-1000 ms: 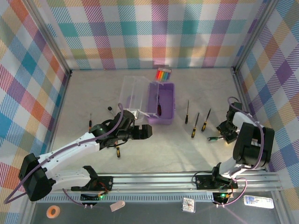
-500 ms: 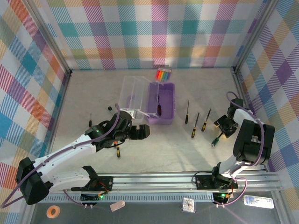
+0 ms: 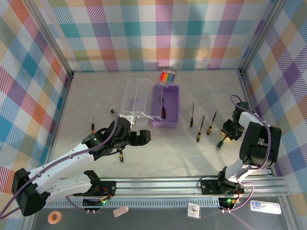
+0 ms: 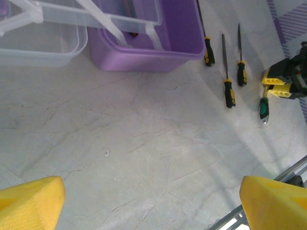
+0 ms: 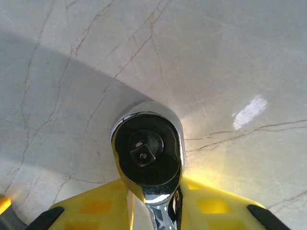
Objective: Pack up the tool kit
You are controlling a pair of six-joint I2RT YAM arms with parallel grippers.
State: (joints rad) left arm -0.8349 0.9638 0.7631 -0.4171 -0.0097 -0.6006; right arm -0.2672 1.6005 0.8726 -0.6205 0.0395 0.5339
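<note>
Saw the right gripper [image 3: 227, 132] closing around the neck of a chrome ratchet [image 5: 147, 158], whose green grip stuck out toward the near rail. Couldn't tell if the head touched the marble tabletop [image 5: 230, 57]. The left gripper [image 4: 152, 199] hung spread wide, holding nothing. Three black-and-yellow screwdrivers [image 3: 202, 128] lay between the ratchet and the tool kit [image 3: 169, 115]. The kit sat mid-table, clear lid flipped open to its left.
</note>
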